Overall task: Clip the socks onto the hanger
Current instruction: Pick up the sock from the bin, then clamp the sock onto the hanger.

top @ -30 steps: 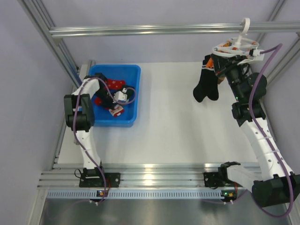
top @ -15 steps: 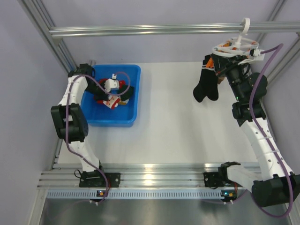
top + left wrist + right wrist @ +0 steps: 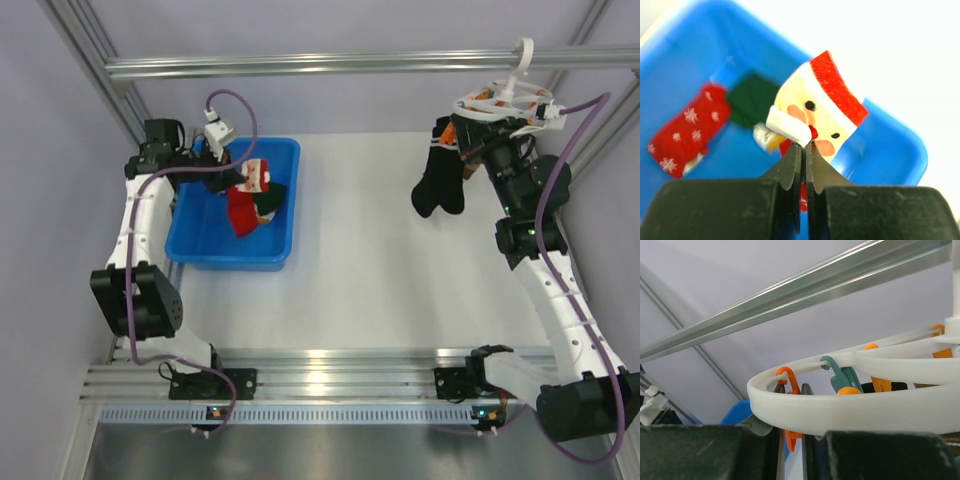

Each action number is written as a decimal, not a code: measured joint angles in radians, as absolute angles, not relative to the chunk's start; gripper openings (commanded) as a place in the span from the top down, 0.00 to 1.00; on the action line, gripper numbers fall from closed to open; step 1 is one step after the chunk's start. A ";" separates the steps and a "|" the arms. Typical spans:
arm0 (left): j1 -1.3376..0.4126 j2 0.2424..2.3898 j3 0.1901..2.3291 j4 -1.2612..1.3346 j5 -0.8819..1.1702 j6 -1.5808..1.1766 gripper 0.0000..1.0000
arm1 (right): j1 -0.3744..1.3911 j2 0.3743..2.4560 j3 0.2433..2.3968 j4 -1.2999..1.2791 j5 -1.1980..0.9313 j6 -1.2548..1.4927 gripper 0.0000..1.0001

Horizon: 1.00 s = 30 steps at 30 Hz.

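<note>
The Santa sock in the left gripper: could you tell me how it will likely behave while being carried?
Probably floppy: pinched at its white beard by the left gripper, the Santa sock droops over the blue bin in the top view. Likely light, since a thin fingertip pinch holds it. It may swing, as only one edge is held.

A Santa-face sock (image 3: 815,112) hangs above the blue bin (image 3: 240,262) at far left. A red snowflake sock (image 3: 687,130) and a dark green sock (image 3: 752,97) lie inside. The white ring hanger (image 3: 500,105), with orange and teal pegs (image 3: 842,380), hangs far right.
</note>
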<state>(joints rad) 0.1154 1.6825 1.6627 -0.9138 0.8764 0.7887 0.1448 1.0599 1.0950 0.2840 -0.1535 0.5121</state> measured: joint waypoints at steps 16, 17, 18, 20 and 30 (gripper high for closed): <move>-0.421 1.474 1.481 0.035 0.713 -0.233 1.00 | 0.134 1.077 1.095 0.316 -0.173 0.590 1.00; -0.459 1.488 1.478 0.065 0.700 -0.265 1.00 | 0.134 1.077 1.095 0.317 -0.174 0.596 1.00; -0.489 1.504 1.477 0.092 0.690 -0.290 1.00 | 0.134 1.077 1.095 0.318 -0.175 0.599 1.00; -0.554 1.544 1.477 0.146 0.673 -0.342 1.00 | 0.133 1.077 1.095 0.320 -0.176 0.612 1.00; -0.701 1.703 1.475 0.316 0.615 -0.455 1.00 | 0.123 1.085 1.095 0.332 -0.192 0.670 1.00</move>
<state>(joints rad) -0.7006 1.7035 1.4750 0.3157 0.6151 -0.4553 0.1230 1.0851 1.0950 0.3325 -0.1925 0.6701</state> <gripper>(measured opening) 0.035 0.094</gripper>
